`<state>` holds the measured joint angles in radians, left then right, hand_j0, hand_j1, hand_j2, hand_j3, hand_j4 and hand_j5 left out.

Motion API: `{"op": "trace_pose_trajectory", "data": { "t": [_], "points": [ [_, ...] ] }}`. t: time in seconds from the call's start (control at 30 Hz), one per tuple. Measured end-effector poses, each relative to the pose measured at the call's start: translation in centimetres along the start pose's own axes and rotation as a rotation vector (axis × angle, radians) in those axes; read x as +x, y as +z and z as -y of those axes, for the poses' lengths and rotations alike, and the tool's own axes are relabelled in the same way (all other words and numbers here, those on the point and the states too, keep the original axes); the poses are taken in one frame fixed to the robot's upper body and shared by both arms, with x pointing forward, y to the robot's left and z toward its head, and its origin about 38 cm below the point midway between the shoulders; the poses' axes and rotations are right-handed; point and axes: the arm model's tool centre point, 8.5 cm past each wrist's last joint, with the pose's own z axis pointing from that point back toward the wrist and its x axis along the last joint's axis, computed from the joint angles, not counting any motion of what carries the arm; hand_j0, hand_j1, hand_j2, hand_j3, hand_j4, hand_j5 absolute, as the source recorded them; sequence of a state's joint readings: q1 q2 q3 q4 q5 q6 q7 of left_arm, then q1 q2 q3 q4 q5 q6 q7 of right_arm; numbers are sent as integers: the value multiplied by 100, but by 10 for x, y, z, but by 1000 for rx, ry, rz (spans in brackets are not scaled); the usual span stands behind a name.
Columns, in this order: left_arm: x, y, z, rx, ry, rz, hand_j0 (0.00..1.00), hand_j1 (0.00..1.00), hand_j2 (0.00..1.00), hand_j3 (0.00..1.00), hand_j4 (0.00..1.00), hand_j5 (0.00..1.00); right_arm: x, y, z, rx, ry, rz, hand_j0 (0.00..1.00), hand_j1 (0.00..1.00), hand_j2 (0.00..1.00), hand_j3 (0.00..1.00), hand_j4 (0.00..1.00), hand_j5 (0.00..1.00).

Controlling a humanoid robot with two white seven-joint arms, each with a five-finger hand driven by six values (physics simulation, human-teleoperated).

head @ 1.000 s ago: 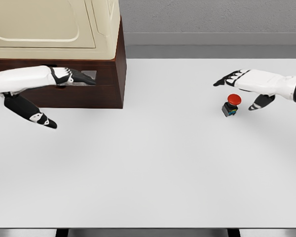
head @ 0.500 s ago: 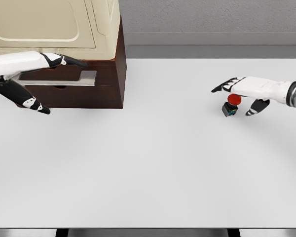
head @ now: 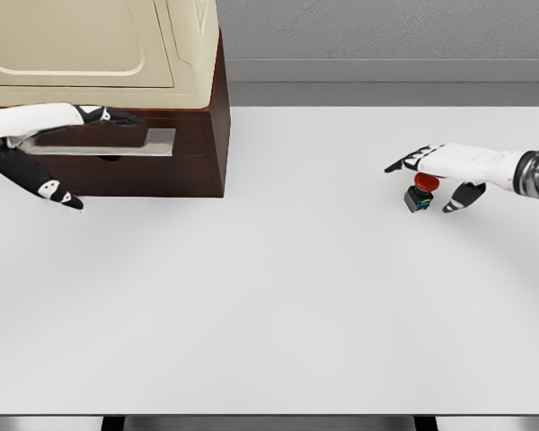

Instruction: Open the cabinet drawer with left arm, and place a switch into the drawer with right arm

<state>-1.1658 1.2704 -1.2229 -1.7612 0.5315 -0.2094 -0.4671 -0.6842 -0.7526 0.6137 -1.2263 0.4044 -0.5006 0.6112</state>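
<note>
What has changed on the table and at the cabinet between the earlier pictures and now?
The left hand rose from the drawer front to just above the grey drawer handle. The right hand came down over the red switch, fingers spread and not closed on it. The switch has not moved, the drawer looks shut as before, and the cabinet and table are unchanged.

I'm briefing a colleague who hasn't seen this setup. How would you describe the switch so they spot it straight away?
Start at the wide white table and look to its right side, far from the brown cabinet at the back left. There, just under the right robot hand, stands the switch: a small dark block topped by a round red button. It is the only loose object on the table.
</note>
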Motion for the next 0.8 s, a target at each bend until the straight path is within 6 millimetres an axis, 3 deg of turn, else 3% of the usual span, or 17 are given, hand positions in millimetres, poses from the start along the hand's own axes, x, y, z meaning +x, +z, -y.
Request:
{"op": "trace_pose_trajectory", "data": {
  "t": [0.23, 0.33, 0.8],
  "points": [
    [4, 4, -10, 32, 11, 3, 100, 100, 100, 100, 100, 100, 1, -2, -1, 0, -2, 4, 84, 84, 84, 84, 84, 84],
    [-5, 1, 1, 15, 53, -25, 100, 100, 100, 100, 100, 100, 1, -2, -1, 0, -2, 4, 80, 80, 80, 80, 80, 80],
    [-20, 1, 6, 14, 102, -116, 100, 100, 100, 100, 100, 100, -2, -1, -2, 4, -7, -2, 75, 75, 75, 75, 75, 75]
  ]
}}
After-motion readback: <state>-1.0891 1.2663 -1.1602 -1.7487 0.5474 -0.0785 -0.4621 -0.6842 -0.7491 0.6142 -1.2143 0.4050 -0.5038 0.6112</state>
